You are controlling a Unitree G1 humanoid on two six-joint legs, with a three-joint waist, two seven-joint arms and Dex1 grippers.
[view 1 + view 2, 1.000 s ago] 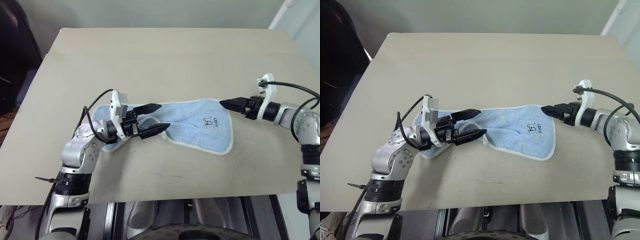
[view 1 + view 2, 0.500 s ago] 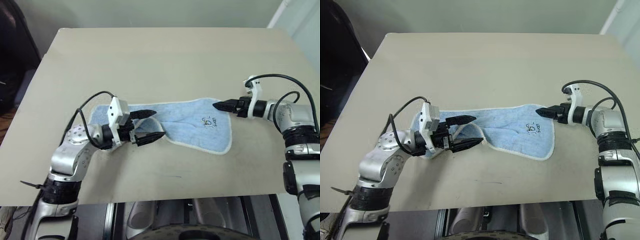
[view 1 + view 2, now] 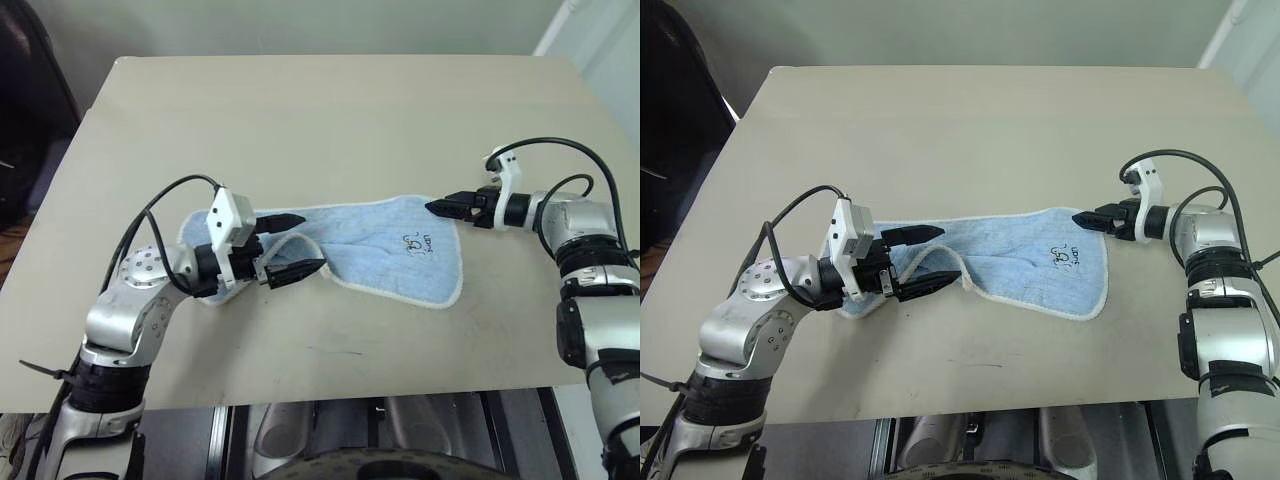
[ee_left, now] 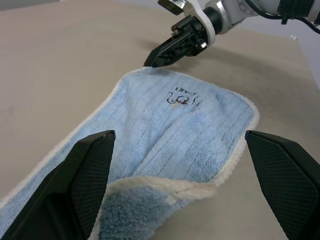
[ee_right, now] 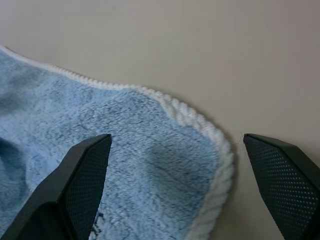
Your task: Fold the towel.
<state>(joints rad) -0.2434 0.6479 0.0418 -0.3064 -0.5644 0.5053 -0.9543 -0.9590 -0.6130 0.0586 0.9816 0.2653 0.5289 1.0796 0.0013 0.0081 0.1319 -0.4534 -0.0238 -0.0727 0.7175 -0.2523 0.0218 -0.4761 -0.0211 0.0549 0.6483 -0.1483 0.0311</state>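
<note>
One beige surface (image 3: 330, 110) carries one towel (image 3: 380, 245), lying mid-surface, its 9 o'clock end curled up. Two end effectors: the left (image 3: 285, 245) spread wide over that curled end, the right (image 3: 438, 208) spread wide at the towel's 2 o'clock corner. Nothing blocks either.

The light blue, white-edged towel (image 3: 385, 245) lies spread on the table, its left end rumpled.

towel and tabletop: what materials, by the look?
Towel: looks like light blue terry cloth, with fuzzy looped pile in ribbed rows and a white stitched cord-like border. Table: smooth, matte beige board, likely laminate or painted wood; no grain shows, so it is uncertain.
</note>
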